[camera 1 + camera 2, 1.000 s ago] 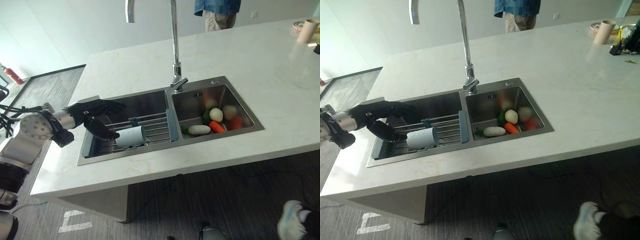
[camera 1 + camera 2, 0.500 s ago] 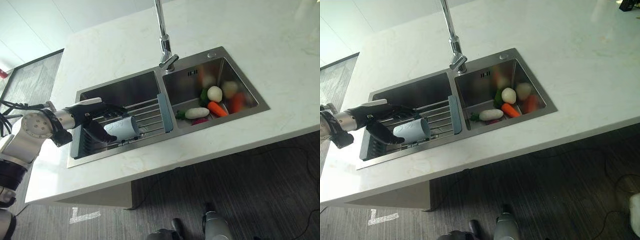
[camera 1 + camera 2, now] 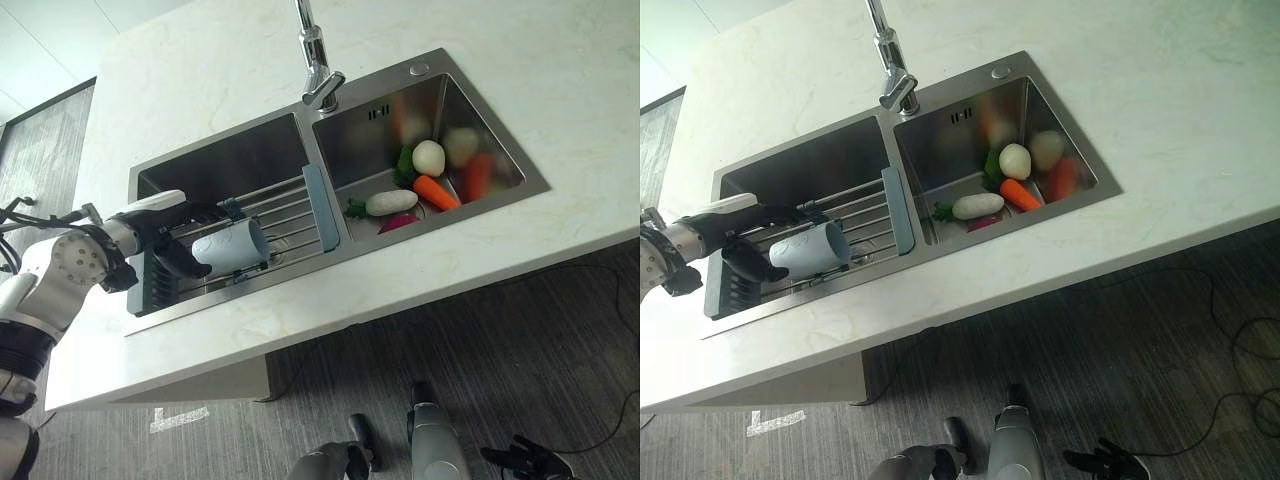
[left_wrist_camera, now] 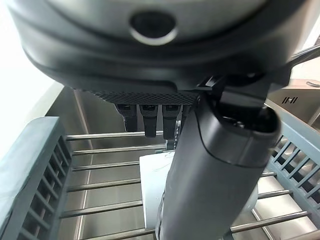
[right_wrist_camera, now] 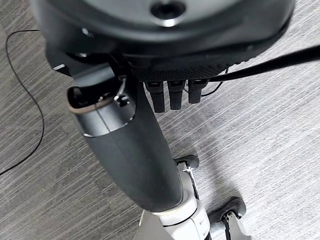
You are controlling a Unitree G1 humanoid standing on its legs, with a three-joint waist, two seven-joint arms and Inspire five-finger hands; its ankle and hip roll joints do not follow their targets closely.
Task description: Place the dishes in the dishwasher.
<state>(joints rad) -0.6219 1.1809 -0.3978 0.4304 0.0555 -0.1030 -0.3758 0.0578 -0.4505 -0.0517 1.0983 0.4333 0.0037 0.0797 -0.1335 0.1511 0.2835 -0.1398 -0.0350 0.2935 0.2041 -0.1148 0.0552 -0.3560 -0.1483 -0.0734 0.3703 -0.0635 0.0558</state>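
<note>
Since the earlier frames the camera has tipped further down, and the left hand (image 3: 180, 250) has come down beside the cup (image 3: 232, 247), its fingers still spread and not gripping it. The cup lies on its side on the drying rack (image 3: 275, 215) that spans the left sink basin (image 3: 225, 170), directly at the hand's fingertips. The rack's grey end wall (image 4: 30, 165) sits close on the wrist side of the hand, its other blue-grey end piece (image 3: 320, 208) stands just past the cup, and the basin's front rim runs near below the thumb, leaving open room mainly upward and toward the basin's far wall. The cup is pale blue-grey and smooth, its open mouth turned away from the hand. Beyond the divider, the right basin (image 3: 480, 130) holds a carrot (image 3: 435, 192), pale round and long vegetables and some greens. The faucet (image 3: 318, 70) rises behind the divider from the pale marbled countertop (image 3: 560, 70). The right hand (image 5: 135, 150) hangs over the dark striped floor (image 5: 260, 130), its fingers relaxed and holding nothing.
</note>
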